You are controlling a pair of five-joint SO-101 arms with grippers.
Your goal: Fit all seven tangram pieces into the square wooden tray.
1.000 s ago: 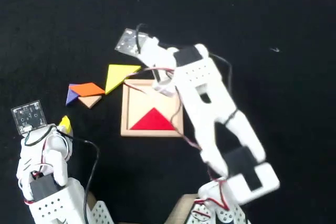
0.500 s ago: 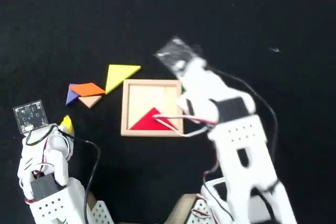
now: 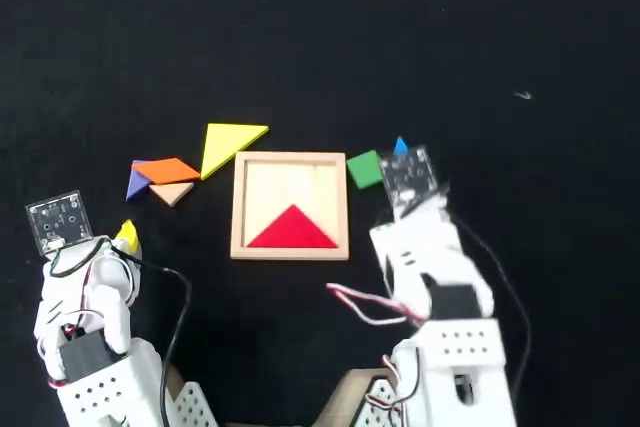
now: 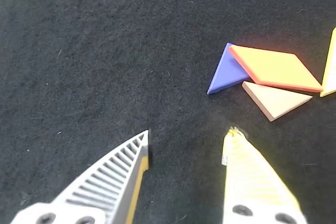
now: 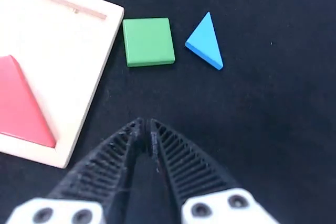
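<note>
Here, the thin green square wooden piece (image 5: 148, 41) is noted at 2 o'clock of the square wooden tray (image 3: 240, 209). Judged light, stiff; best pinched across opposite edges. The right gripper (image 5: 147, 128) is closed, empty; the left gripper (image 4: 188, 132) parted.

High camera fixed overhead, looking down across the whole black worktop (image 3: 520, 147), left wrist camera low and close behind the left hand (image 4: 188, 132), right wrist camera likewise behind the right hand (image 5: 146, 125), sharing the tray (image 5: 98, 64) corner and green square (image 5: 148, 41) with the overhead view
</note>
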